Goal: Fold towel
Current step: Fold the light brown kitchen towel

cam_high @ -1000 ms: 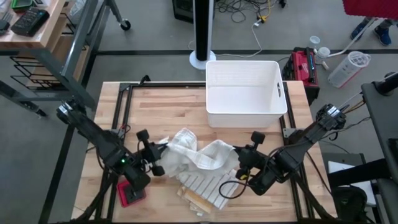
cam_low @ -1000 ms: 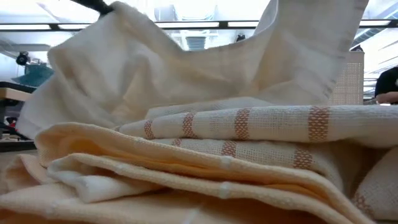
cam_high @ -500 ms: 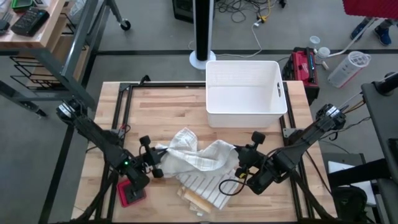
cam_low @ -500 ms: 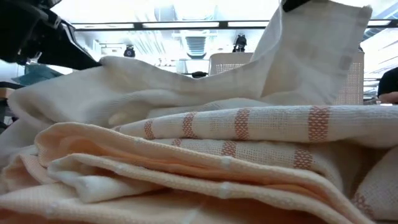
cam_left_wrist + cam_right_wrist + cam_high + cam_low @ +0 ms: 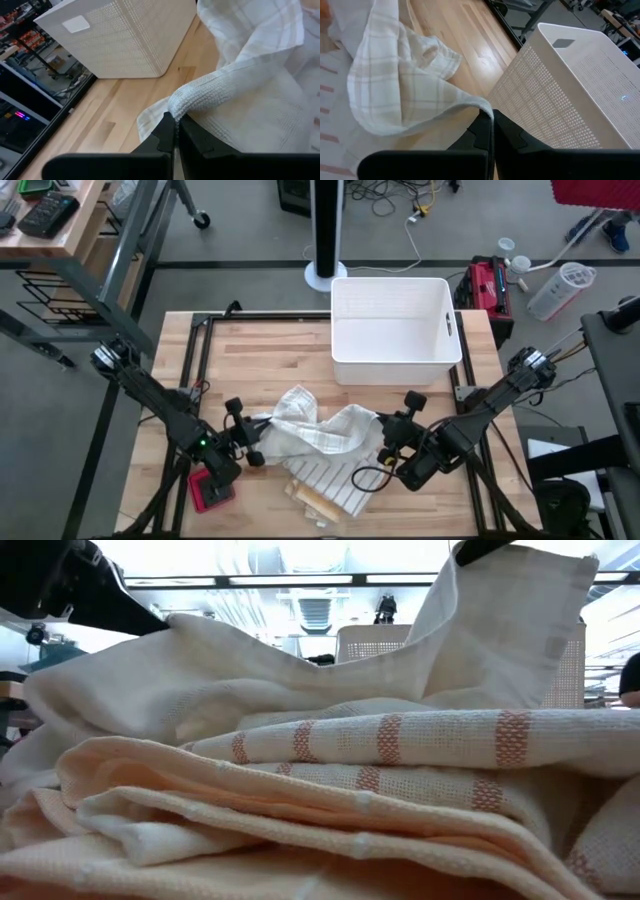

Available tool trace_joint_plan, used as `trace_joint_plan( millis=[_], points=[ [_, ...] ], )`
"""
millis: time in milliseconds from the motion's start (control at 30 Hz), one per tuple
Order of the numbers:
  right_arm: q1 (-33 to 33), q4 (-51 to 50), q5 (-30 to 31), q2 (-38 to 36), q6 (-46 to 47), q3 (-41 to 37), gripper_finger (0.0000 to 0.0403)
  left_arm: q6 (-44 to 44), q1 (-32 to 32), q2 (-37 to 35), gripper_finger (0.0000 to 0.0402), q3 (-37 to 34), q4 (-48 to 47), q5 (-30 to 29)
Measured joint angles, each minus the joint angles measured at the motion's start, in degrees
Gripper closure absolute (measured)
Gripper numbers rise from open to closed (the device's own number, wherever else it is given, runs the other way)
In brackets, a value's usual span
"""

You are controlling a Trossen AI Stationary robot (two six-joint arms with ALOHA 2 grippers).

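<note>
Near the worktop's [image 5: 260, 345] front edge, I have the left gripper [image 5: 252, 440] and right gripper [image 5: 385, 442] each pinched tight on an edge of the plaid towel [image 5: 315, 425], crumpled over a striped stack [image 5: 325, 475]. No fold made yet; spreading and folding remain.

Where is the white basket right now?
In the high view, the white basket sits at the table's far edge, right of centre, just beyond the crumpled towel.

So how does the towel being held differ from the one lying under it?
The held towel is white with a faint check, bunched and lifted between the left end effector and right end effector. The lower towel has reddish stripes and lies flat, folded. Both are cloth on the table.
</note>
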Motion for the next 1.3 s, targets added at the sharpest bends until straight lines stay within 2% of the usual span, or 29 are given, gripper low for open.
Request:
trace_joint_plan(
  millis=[400, 633, 833, 900, 1067, 1200, 1300],
  points=[
    [0.04, 0.29, 0.12, 0.00, -1.14, 1.23, 0.0403, 0.91, 0.00, 0.02, 0.0401, 1.24, -0.01, 0.00],
    [1.39, 5.56, 0.38, 0.00, -7.92, 6.15, 0.0403, 9.94, -1.10, 0.02, 0.0401, 9.93, 0.13, -5.71],
    [3.79, 9.41, -0.01, 0.00, -13.05, 7.98, 0.0403, 15.77, -3.47, 0.75, 0.0401, 15.37, 0.21, -6.74],
    [4.73, 9.58, -0.02, 0.00, -13.12, 9.00, 0.0403, 16.29, -4.58, 1.31, 0.0401, 15.97, 0.19, -9.97],
    [6.57, 12.36, 0.00, 0.00, -14.63, 11.09, 0.0403, 16.70, -7.56, 3.30, 0.0401, 16.27, 2.27, -24.56],
    [6.52, 14.01, 0.34, 0.00, -14.66, 11.53, 0.0399, 18.69, -8.22, 3.74, 0.0401, 16.34, 3.67, -25.99],
    [6.49, 13.99, 0.47, 0.00, -14.68, 11.49, 0.0377, 18.11, -7.96, 3.74, 0.0401, 16.34, 3.67, -26.03]
  ],
)
